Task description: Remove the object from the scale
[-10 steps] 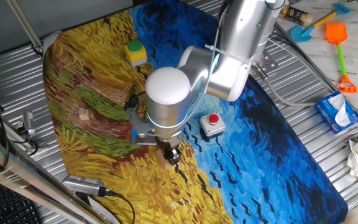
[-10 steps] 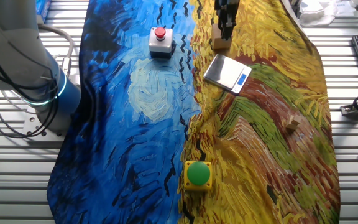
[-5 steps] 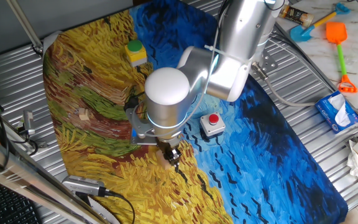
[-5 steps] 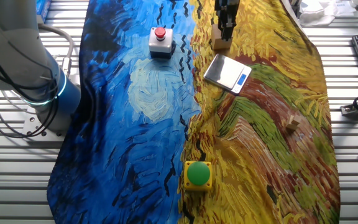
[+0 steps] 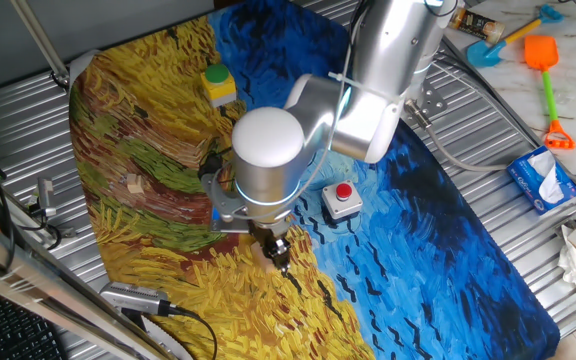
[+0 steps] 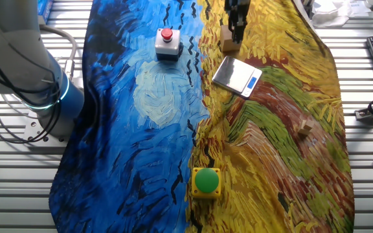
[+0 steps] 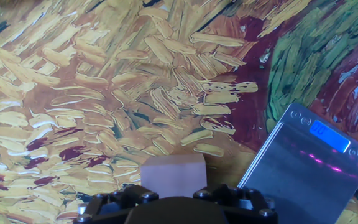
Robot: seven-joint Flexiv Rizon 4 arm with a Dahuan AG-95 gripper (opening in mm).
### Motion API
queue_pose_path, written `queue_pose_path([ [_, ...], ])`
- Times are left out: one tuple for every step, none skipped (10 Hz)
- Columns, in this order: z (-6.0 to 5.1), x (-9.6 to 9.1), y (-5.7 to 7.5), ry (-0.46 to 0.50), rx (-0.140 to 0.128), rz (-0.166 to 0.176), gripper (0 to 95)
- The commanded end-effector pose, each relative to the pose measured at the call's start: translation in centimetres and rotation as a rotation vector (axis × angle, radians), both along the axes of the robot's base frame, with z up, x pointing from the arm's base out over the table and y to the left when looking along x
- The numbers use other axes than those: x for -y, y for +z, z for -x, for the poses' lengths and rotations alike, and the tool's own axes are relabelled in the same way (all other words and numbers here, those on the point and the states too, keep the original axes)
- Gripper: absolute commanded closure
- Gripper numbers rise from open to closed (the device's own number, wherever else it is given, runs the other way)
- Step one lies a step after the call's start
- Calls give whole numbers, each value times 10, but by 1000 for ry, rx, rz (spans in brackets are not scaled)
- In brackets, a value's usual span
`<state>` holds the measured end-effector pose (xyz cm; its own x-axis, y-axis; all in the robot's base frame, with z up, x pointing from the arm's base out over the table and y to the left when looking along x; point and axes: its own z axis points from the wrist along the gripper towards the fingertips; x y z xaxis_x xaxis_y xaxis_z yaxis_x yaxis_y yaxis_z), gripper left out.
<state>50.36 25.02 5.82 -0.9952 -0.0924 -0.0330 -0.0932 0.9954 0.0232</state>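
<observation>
The light tan wooden block rests on the painted cloth, just beyond the far edge of the scale. The scale is a thin silver plate with a blue display, and nothing lies on it. My gripper hangs straight over the block with its fingers down at the block's sides, and they look slightly parted. In the hand view the block sits at the bottom centre just ahead of my gripper, with the scale to its right. In the one fixed view my arm hides the scale, and the block peeks out beside the gripper.
A grey box with a red button stands left of the block. A yellow box with a green button sits near the front. A small tan wooden piece lies to the right. Metal slats surround the cloth.
One finger has shifted slightly outward in the one fixed view. The block and the arm have otherwise stayed in place.
</observation>
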Motion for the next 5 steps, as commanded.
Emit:
queue_pose_path([
  [-2, 2, 21, 9, -10, 4, 190],
  [-2, 4, 32, 10, -9, 9, 190],
  [-2, 5, 41, 11, -12, 18, 190],
  [-1, 6, 51, 18, -18, 26, 190],
  [0, 8, 66, 24, -22, 36, 380],
])
